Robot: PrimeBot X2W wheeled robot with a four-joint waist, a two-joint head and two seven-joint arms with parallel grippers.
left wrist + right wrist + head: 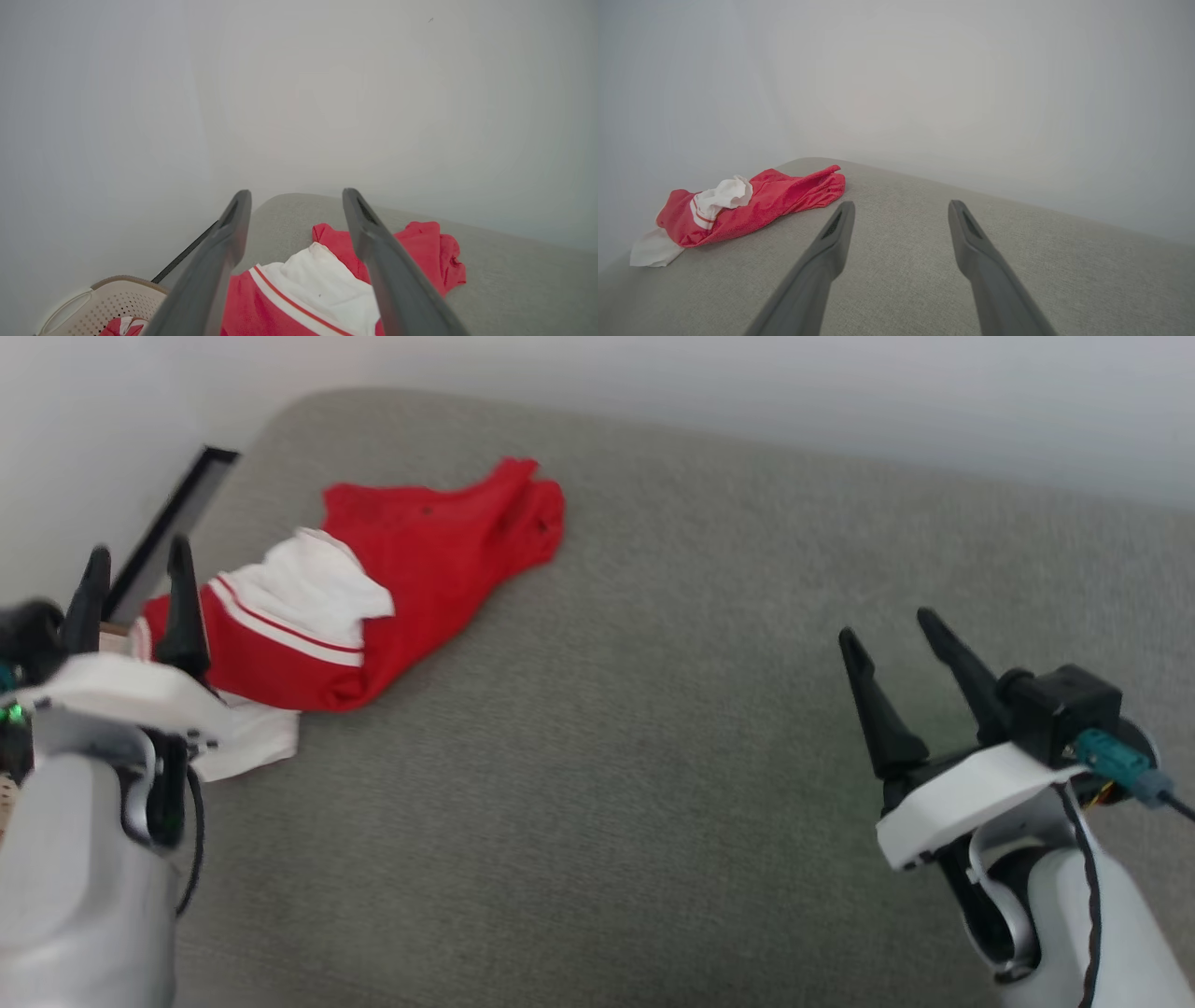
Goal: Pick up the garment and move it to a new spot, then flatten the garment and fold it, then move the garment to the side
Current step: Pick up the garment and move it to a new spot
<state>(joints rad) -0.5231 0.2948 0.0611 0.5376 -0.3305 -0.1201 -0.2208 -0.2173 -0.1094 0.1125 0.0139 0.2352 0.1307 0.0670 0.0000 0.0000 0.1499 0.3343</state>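
While garment (420, 569) lies crumpled on cushion (653, 756), perforated basket (105, 301) sits nearby.

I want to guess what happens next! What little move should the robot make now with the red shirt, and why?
Probably lower the left gripper onto the garment and close. It stands open right by the crumpled heap, holding nothing; the right gripper, also open, is far off over the grey surface.

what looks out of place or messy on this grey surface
The garment lies crumpled in a heap near the left edge of the grey cushion, not flat, with a white sleeve folded over its red body. Nothing looks torn or spilled.
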